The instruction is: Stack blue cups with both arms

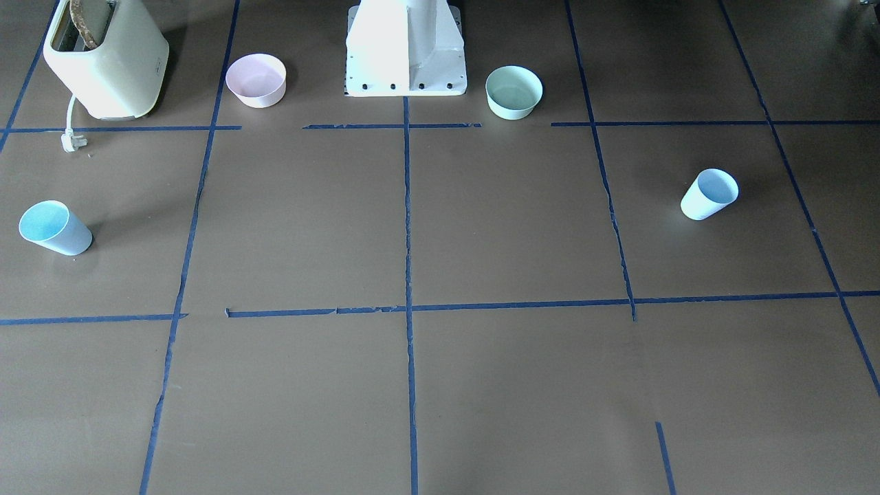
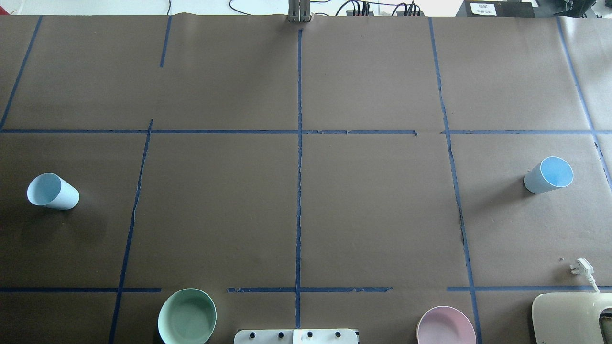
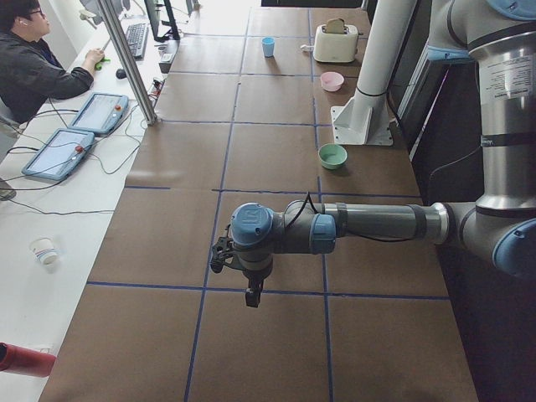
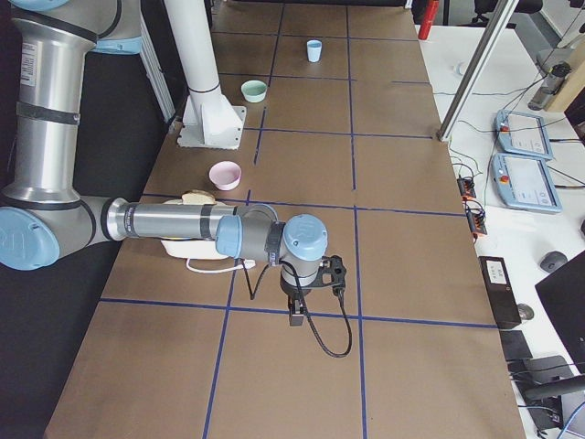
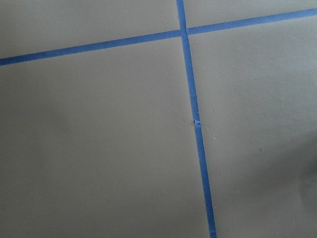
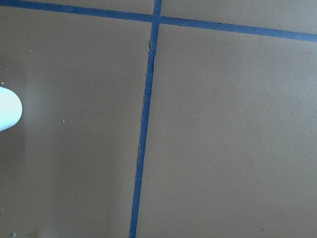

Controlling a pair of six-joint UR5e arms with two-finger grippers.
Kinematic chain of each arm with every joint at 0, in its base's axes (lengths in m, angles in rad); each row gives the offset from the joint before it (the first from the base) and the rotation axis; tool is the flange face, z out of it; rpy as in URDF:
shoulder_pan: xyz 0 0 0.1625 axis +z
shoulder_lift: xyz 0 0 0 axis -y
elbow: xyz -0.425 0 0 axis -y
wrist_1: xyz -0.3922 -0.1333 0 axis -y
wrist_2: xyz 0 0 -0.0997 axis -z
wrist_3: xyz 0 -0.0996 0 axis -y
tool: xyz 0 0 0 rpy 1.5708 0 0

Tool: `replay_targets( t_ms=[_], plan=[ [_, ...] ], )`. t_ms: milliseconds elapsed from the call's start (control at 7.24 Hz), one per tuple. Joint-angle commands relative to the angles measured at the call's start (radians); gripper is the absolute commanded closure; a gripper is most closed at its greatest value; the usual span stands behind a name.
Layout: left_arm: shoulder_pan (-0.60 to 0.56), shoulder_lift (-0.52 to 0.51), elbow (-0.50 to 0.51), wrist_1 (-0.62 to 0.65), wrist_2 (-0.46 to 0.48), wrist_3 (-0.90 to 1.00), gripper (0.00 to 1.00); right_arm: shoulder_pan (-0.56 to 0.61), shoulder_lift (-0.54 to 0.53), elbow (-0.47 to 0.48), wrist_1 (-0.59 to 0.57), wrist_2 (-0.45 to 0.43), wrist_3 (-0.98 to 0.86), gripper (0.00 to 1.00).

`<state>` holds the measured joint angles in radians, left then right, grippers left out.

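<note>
Two pale-blue cups stand upright, far apart. One cup [image 2: 52, 191] is at the table's left end, also in the front view [image 1: 709, 194] and far off in the right side view [image 4: 314, 50]. The other cup [image 2: 549, 174] is at the right end, also in the front view [image 1: 55, 227] and far off in the left side view [image 3: 268, 46]. My left gripper [image 3: 249, 291] and right gripper [image 4: 297, 313] show only in the side views, held above the table. I cannot tell whether they are open or shut. Each arm hides the cup nearest that camera.
A mint-green bowl [image 2: 187, 316] and a pink bowl [image 2: 445, 326] flank the white robot base [image 1: 405, 48]. A cream toaster [image 1: 106, 58] with a loose plug [image 2: 581, 267] stands at the robot's near right. An operator [image 3: 33, 63] sits beside the table.
</note>
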<state>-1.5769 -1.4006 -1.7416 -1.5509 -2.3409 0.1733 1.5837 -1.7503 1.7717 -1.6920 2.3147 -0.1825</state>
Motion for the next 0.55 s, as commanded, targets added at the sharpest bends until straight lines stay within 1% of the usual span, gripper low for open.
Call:
replay_targets(
  t_ms=[0,276,415],
  plan=[
    [0.0,0.005,-0.001,0.0,-0.001,0.002,0.0,-0.007,0.0,0.0,0.0,0.0,0.0,0.0],
    [0.003,0.0,-0.003,0.0,0.002,0.002,0.0,-0.014,0.0,0.002,0.0,0.002,0.0,0.0],
    [0.008,-0.021,-0.003,-0.002,-0.001,-0.001,0.0,-0.014,0.0,0.002,0.0,0.002,0.0,0.0]
  ],
)
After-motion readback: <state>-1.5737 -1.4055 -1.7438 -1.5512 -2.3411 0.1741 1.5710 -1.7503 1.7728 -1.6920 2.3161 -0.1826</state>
